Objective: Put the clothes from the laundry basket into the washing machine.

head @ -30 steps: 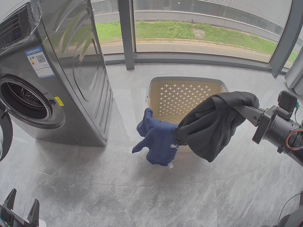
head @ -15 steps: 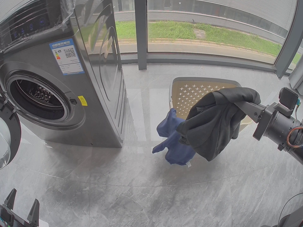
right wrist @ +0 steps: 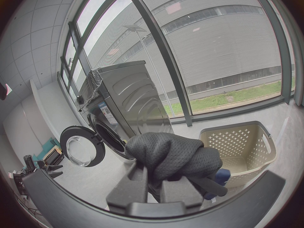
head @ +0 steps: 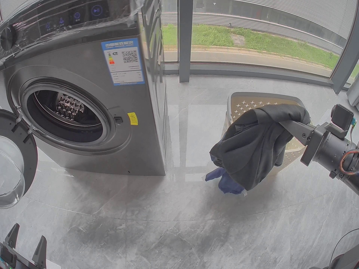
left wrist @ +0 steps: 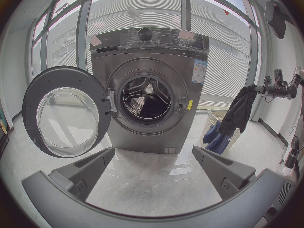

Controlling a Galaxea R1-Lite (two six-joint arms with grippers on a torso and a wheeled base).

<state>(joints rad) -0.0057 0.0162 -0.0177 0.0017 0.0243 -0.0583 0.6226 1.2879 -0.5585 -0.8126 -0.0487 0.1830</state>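
– Clothes first: where are they?
– A dark grey knit garment (head: 250, 150) hangs in the air from the right gripper (right wrist: 156, 179), whose jaws are clamped on a fold of it. The cloth droops to the left of the arm, in front of the beige plastic laundry basket with star-shaped holes (head: 267, 96). A blue garment (head: 228, 182) dangles beneath it, beside the basket's near left corner (whether the jaws pinch that one too, I cannot tell).
– And the basket?
– It stands on the grey marbled floor (head: 187, 225) at the far right, near the tall window (head: 261, 27).
– Washing machine?
– The silver-grey front-loading washing machine (head: 89, 56) stands at the left, apart from the basket. Its round glass-bowled door (head: 15, 161) is swung wide open to the left, and the steel drum (head: 69, 109) shows through the opening.
– Left arm?
– The left gripper (head: 28, 233) sits low at the near left, well apart from the clothes. Its jaws are spread wide with only floor between them, and it faces the machine's opening.
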